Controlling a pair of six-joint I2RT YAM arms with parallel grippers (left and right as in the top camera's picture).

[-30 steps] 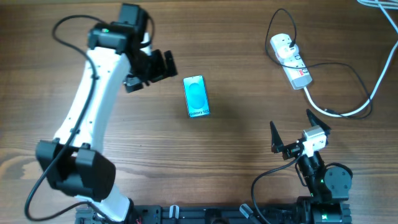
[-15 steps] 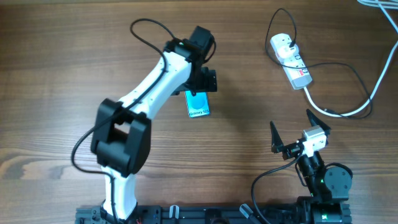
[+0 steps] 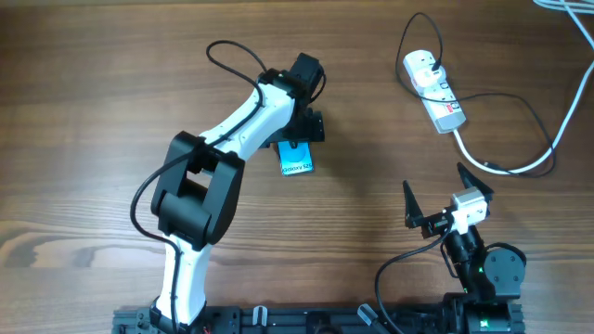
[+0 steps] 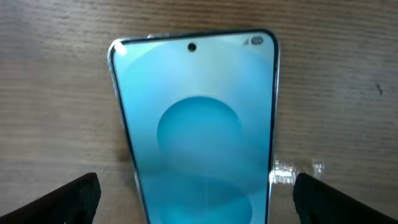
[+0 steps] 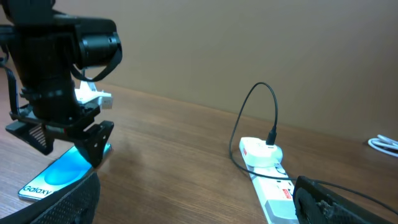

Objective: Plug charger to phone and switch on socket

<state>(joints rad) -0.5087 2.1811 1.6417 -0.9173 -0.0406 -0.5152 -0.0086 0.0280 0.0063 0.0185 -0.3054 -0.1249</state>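
Brown wood-grain table (image 3: 83,83), with two robot arms based at its near edge. The phone (image 3: 297,166) lies flat near the middle of the table, cyan screen up, its lettered end toward the near edge. The left gripper (image 3: 297,137) hangs close over the phone's far half, jaws spread wide with nothing gripped. Its wrist camera looks down on the screen, a dark fingertip (image 4: 68,199) at each lower corner of that view, either side of the phone and clear of its long edges. That straddling pose reads as a line-up for taking the phone by its sides, to steady it for plugging. The right gripper (image 3: 432,176) waits by the near right corner, jaws likewise released and empty, facing the far right corner where the socket (image 3: 438,96) lies. The charger (image 3: 420,67) has its white adapter seated in the socket's far end, and its thin black cable loops loosely toward the right edge and back, leaving slack to reach the phone. Its free end appears to lie between the socket and the right gripper, too small to be sure. The left arm (image 3: 237,125) hides the phone's far half from above, no view shows a charging port, the socket's switch is unreadable, and its thick white cord (image 3: 531,170) runs off the right edge.
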